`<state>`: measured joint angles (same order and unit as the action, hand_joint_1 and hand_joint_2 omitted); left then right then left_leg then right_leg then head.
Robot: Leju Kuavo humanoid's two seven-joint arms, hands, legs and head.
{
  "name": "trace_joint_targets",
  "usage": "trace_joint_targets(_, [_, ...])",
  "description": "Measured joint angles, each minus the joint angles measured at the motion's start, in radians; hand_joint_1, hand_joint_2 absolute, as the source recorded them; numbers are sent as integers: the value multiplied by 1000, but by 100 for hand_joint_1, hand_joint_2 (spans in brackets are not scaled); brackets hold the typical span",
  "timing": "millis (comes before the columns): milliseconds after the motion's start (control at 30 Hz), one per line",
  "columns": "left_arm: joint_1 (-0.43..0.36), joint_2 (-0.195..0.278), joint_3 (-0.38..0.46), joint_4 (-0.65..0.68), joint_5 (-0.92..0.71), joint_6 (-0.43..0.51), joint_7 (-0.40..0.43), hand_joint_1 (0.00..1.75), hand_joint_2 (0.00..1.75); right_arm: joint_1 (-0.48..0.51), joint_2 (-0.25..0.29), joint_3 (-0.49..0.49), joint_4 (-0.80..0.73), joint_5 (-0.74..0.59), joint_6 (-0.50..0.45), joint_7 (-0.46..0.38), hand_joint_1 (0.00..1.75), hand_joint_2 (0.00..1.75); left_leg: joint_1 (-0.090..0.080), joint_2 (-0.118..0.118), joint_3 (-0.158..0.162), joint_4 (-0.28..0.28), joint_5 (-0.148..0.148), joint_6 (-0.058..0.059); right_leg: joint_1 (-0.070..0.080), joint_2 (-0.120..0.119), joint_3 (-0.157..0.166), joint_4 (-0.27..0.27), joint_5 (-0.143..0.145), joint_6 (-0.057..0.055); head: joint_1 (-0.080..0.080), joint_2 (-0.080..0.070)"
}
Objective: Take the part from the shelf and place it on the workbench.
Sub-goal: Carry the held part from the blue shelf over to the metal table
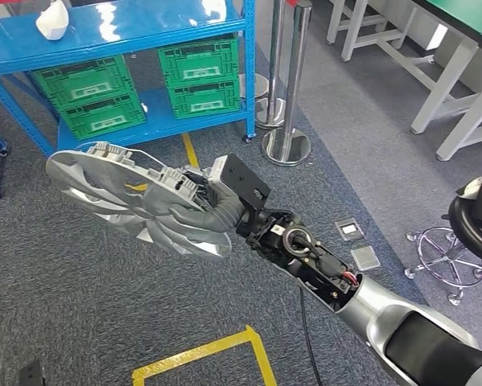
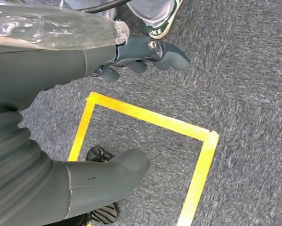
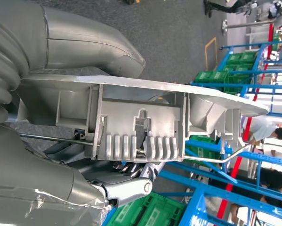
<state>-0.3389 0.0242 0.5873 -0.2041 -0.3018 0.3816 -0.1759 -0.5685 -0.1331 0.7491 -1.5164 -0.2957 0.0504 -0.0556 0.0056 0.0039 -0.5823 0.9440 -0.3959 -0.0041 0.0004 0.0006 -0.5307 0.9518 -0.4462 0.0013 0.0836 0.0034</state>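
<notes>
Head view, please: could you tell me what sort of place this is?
Probably a factory or workshop floor: blue steel shelving stacked with green crates, yellow floor tape, workbenches, and the right hand holds a silver cast part.

1. Right arm (image 1: 372, 310): comes in from lower right of the head view, stretched forward and left across the floor, silver shell at the forearm, open black wrist section ahead of it.
2. Right hand (image 1: 211, 211): fingers wrapped around the silver part (image 1: 122, 197), holding it clear of the floor, steeply tilted, close to upright.
3. Right wrist view: thumb (image 3: 93, 40) lies along one face of the part, darker fingers (image 3: 126, 188) on the opposite face, so it's clamped between them.
4. Left hand (image 2: 96, 117): holds nothing, thumb and fingers (image 2: 160, 49) extended and apart, pointing down at the floor.
</notes>
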Motion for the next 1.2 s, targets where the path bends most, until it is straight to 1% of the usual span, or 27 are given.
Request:
trace_joint_targets(133, [-1, 3, -6, 0, -1, 0, 0, 0, 175, 2, 0, -4, -4, -2, 0, -1, 175, 175, 2, 2, 6, -12, 2, 9, -1, 0, 1, -6, 0, 7, -3, 0])
trace_joint_targets(200, [-2, 1, -11, 0, -2, 0, 0, 0, 175, 3, -2, -8, -9, -3, -1, -1, 175, 175, 10, 6, 21, -35, 10, 12, -1, 1, -15, 27, -22, 15, 0, 0])
trace_joint_targets(233, [-3, 0, -13, 0, -2, 0, 0, 0, 175, 4, -3, -9, -11, -5, -2, -1, 175, 175, 13, 9, 27, -42, 12, 13, -2, 1, -40, 78, -48, 19, 2, 0])
trace_joint_targets(300, [-4, -1, -14, 0, -2, 0, 1, 0, 175, 8, -4, -12, -15, -9, -4, -1, 175, 175, 14, 13, 30, -44, 10, 14, -8, 1, -113, 220, -105, 30, 6, 0])
trace_joint_targets(333, [-3, -2, -15, 0, -2, 0, 1, 0, 175, 12, -5, -13, -17, -9, -4, 0, 175, 175, 15, 14, 30, -43, 8, 13, -12, 1, -144, 274, -116, 36, 7, 0])
trace_joint_targets(367, [-3, -3, -16, 0, -2, 0, 2, 0, 175, 16, -6, -14, -17, -9, -5, 0, 175, 175, 17, 15, 32, -41, 5, 10, -17, 0, -159, 291, -108, 42, 7, 0])
trace_joint_targets(400, [-2, -4, -17, 0, -2, 0, 3, 0, 175, 18, -8, -14, -18, -9, -6, 1, 175, 175, 20, 16, 34, -38, 0, 6, -22, -2, -152, 263, -78, 48, 7, 0])
trace_joint_targets(433, [-2, -5, -18, 0, -2, 0, 4, 0, 175, 20, -9, -15, -18, -9, -6, 2, 175, 175, 24, 17, 37, -32, -6, -1, -28, -6, -126, 199, -33, 54, 9, 0])
trace_joint_targets(467, [-2, -5, -18, 0, -2, 0, 4, 0, 175, 20, -11, -16, -19, -9, -6, 2, 175, 175, 27, 17, 38, -24, -14, -8, -31, -16, -95, 128, 0, 60, 10, 0])
trace_joint_targets(500, [-2, -4, -19, 0, -2, 0, 5, 0, 175, 20, -11, -16, -20, -9, -7, 3, 175, 175, 26, 19, 36, -13, -21, -17, -32, -23, -68, 68, 22, 60, 14, 0])
trace_joint_targets(533, [-2, -3, -19, 0, -1, 1, 5, 0, 175, 20, -11, -17, -22, -9, -8, 4, 175, 175, 24, 21, 32, -5, -26, -24, -31, -29, -54, 35, 29, 55, 16, 0])
trace_joint_targets(567, [-2, -2, -19, 0, 0, 1, 6, 0, 175, 20, -12, -18, -25, -9, -10, 5, 175, 175, 20, 24, 28, 1, -28, -30, -29, -30, -51, 27, 22, 47, 14, 0])
trace_joint_targets(633, [0, -2, -20, 0, 2, 1, 6, 0, 175, 22, -12, -19, -30, -7, -12, 9, 175, 175, 19, 33, 24, 6, -31, -38, -27, -18, -56, 31, 22, 26, 8, 0])
trace_joint_targets(700, [0, -2, -20, 0, 3, 1, 6, 0, 175, 22, -13, -21, -32, -5, -13, 11, 175, 175, 23, 30, 9, 42, -55, -45, -28, -5, -55, 31, 22, 12, 2, 0])
trace_joint_targets(733, [0, -2, -20, 0, 3, 0, 6, 0, 175, 22, -13, -23, -34, -5, -14, 12, 175, 175, 23, 23, -15, 92, -81, -46, -28, 1, -53, 30, 22, 7, -1, 0])
trace_joint_targets(800, [1, -1, -20, 0, 4, 0, 6, 0, 175, 21, -13, -24, -35, -4, -14, 11, 175, 175, 22, 10, -95, 243, -141, -45, -26, 14, -52, 30, 20, 0, -6, 0])
trace_joint_targets(833, [2, -1, -20, 0, 4, 0, 6, 0, 175, 22, -13, -24, -35, -4, -14, 11, 175, 175, 21, 6, -132, 307, -158, -44, -23, 21, -51, 30, 20, -2, -8, 0])
trace_joint_targets(867, [3, -1, -20, 0, 5, 0, 6, 0, 175, 23, -13, -24, -35, -4, -14, 11, 175, 175, 20, 4, -154, 337, -156, -40, -21, 28, -50, 30, 19, -4, -8, 0])
trace_joint_targets(900, [3, -1, -20, 0, 5, -1, 6, 0, 175, 24, -13, -24, -35, -4, -14, 12, 175, 175, 20, 3, -154, 321, -133, -35, -19, 37, -48, 30, 18, -5, -8, 0])
trace_joint_targets(933, [3, -1, -20, 0, 5, -1, 6, 0, 175, 25, -13, -24, -36, -4, -14, 12, 175, 175, 19, -2, -134, 265, -94, -28, -17, 45, -46, 30, 17, -5, -8, 0])
trace_joint_targets(967, [3, 0, -20, 0, 5, -1, 6, 0, 175, 25, -13, -24, -36, -4, -14, 12, 175, 175, 18, -13, -101, 186, -52, -20, -17, 53, -44, 30, 17, -5, -8, 0])
trace_joint_targets(1000, [2, 2, -20, 0, 5, -2, 6, 0, 175, 25, -13, -24, -37, -4, -14, 12, 175, 175, 17, -30, -68, 113, -23, -13, -15, 61, -45, 31, 15, -3, -8, 0])
trace_joint_targets(1033, [1, 3, -20, 0, 5, -2, 6, 0, 175, 25, -13, -24, -38, -4, -14, 12, 175, 175, 15, -45, -45, 60, -7, -9, -16, 68, -47, 31, 15, 0, -8, 0])
trace_joint_targets(1067, [1, 4, -20, -1, 5, -2, 6, 0, 175, 25, -13, -24, -39, -4, -14, 12, 175, 175, 12, -56, -33, 33, -4, -7, -17, 75, -49, 31, 14, 4, -7, 0])
trace_joint_targets(1133, [1, 5, -20, -1, 5, -2, 6, 0, 175, 26, -13, -25, -41, -4, -15, 12, 175, 175, 10, -51, -28, 22, -7, -5, -21, 88, -53, 26, 16, 17, -8, 0])
trace_joint_targets(1167, [1, 4, -20, -1, 5, -2, 6, 0, 175, 27, -14, -26, -41, -4, -16, 12, 175, 175, 11, -44, -25, 19, -6, -2, -22, 86, -55, 28, 13, 23, -8, 0])
trace_joint_targets(1200, [0, 3, -20, -2, 5, -2, 6, 0, 175, 27, -14, -27, -41, -4, -16, 12, 175, 175, 13, -36, -22, 15, -6, 2, -21, 74, -62, 43, 1, 27, -6, 0])
